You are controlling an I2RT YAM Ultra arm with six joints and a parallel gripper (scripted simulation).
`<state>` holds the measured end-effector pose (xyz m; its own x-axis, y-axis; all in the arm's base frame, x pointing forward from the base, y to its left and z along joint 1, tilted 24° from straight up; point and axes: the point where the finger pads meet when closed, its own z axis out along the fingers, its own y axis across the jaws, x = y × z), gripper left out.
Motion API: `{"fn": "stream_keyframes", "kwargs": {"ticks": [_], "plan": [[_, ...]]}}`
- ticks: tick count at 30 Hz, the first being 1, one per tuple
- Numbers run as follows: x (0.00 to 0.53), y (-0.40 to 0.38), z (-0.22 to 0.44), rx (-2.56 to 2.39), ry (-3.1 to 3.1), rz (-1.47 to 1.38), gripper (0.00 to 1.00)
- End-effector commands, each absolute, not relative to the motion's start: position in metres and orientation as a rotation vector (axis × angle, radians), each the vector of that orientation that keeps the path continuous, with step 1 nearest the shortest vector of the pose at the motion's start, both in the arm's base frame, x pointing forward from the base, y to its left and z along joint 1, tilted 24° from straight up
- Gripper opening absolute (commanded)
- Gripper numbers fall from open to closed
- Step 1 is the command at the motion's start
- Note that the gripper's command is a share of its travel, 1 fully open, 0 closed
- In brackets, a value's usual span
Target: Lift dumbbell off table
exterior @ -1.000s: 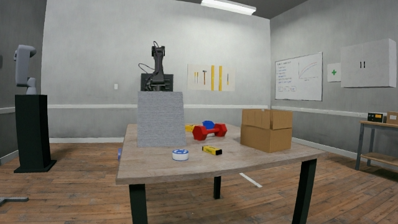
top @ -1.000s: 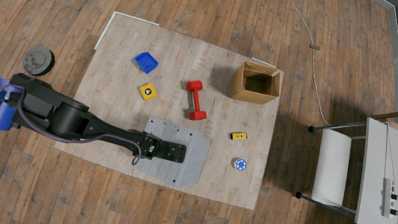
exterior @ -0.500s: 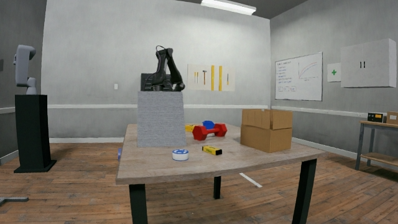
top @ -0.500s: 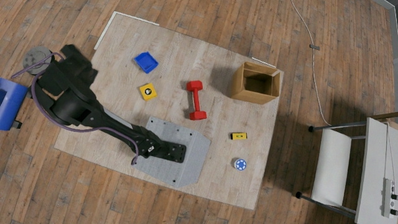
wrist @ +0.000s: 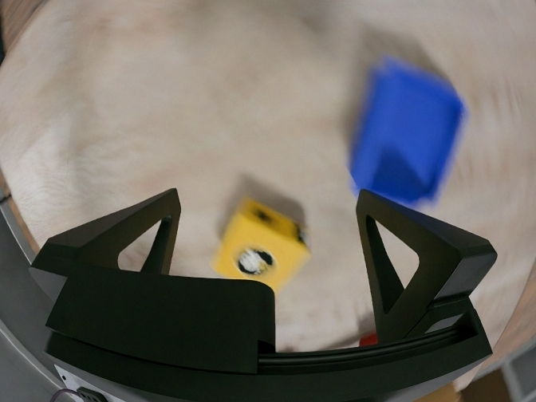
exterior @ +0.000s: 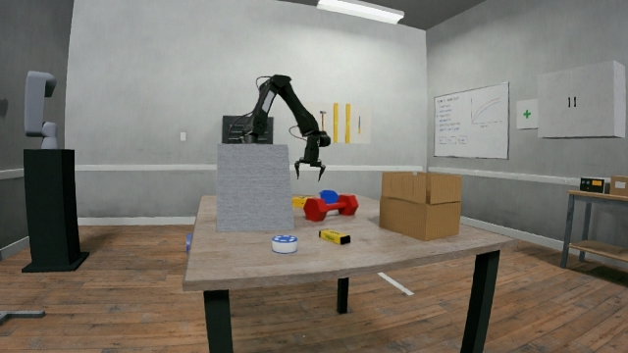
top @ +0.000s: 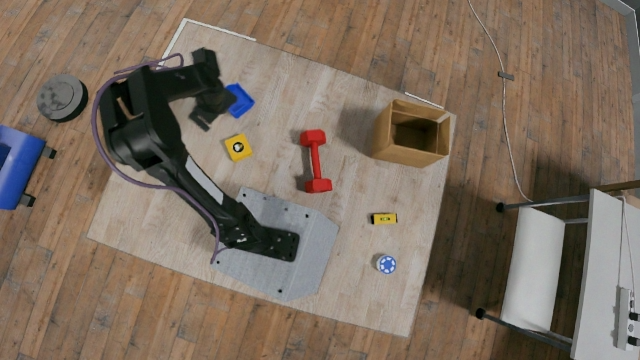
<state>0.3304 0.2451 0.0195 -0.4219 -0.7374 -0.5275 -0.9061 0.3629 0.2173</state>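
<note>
Gripper (wrist: 264, 199) fingers spread fully wide, nothing between them, touching nothing; red dumbbell (top: 315, 160) lies mid-frame on table (top: 350, 300).

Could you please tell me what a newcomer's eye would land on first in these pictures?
Probably the red dumbbell lying mid-table, beside the open cardboard box. Next, the black arm arching over the far-left part, its open claw hanging empty above the yellow cube and the blue tray.
</note>
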Motion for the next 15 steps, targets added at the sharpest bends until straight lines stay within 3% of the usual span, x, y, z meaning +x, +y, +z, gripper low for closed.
{"fn": "stream_keyframes", "kwargs": {"ticks": [1, 9, 15], "plan": [[0.345, 0.193, -0.002, -1.357, 2.396, 0.635, 1.0], [0.356, 0.094, -0.039, -1.093, 2.602, 0.574, 1.0], [0.323, 0.008, -0.076, -0.807, 2.8, 0.577, 1.0]]}}
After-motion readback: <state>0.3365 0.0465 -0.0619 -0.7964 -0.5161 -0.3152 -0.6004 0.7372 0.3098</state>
